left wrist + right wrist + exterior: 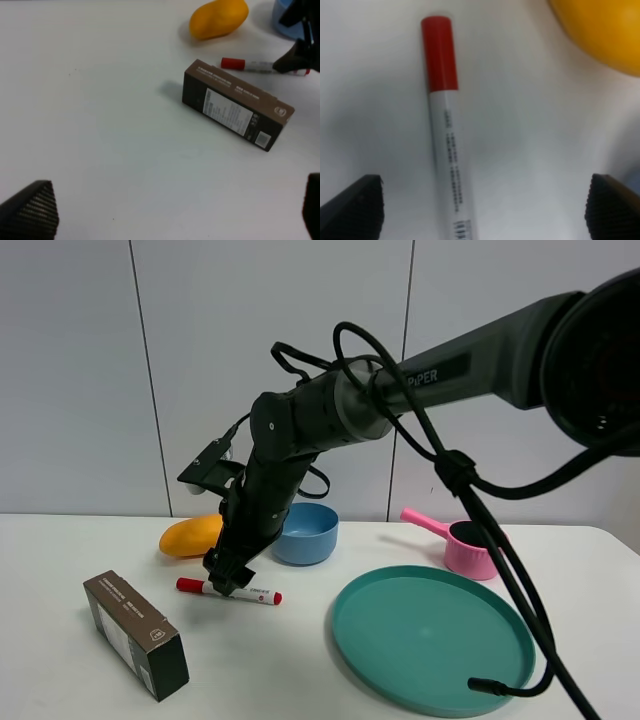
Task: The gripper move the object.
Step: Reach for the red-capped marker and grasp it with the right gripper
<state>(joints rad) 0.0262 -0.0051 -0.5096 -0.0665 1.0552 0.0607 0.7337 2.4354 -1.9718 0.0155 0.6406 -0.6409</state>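
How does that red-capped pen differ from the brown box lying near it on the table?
The pen is slim and round, white with a red cap; the box is blocky and dark brown. The pen is much thinner than the box. The pen lies under the right gripper, between its open fingers; the box lies apart, untouched. Both lie flat on the white table and carry small print.

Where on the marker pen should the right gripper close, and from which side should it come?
Probably mid-length on the marker pen, on its white barrel, coming from straight above. It lies flat on the table, long and slim, so the jaws should close across its width. The open right gripper straddles it, and the mango sits clear.
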